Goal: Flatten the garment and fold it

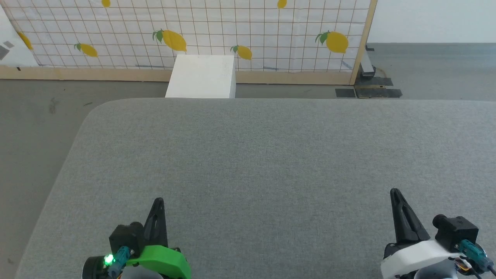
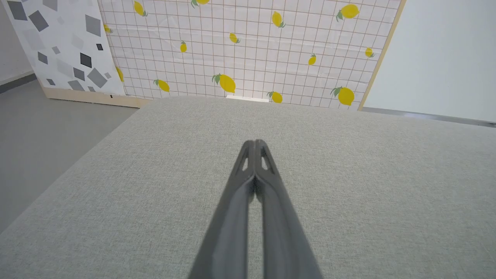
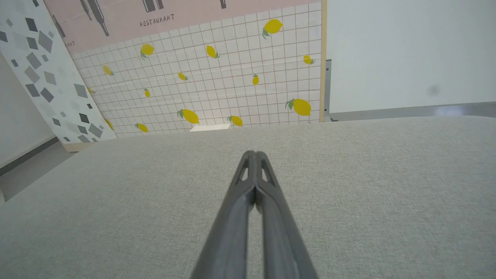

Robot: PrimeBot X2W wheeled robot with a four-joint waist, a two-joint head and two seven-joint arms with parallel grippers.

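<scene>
- Grey fabric-covered surface (image 1: 248, 162): wide, rounded far-left corner, laid across the head view; grey floor (image 1: 35, 116) seen at 9 o'clock and beyond the far edge.
- Lemon-print grid panel (image 1: 217, 23): stood upright on the floor at 12 o'clock, wooden frame along its base and right side.
- White box (image 1: 201, 77): placed on the floor at 12 o'clock, between the panel and the surface's far edge.
- Grey-patch panel (image 2: 58, 46): leaned beside the lemon panel, at 10 o'clock in the left wrist view.
- Left gripper (image 1: 158, 205): found at 7 o'clock over the surface, fingers (image 2: 236, 217) pressed together, nothing pinched.
- Right gripper (image 1: 395, 193): found at 5 o'clock over the surface, fingers (image 3: 236, 221) pressed together, nothing pinched.
</scene>
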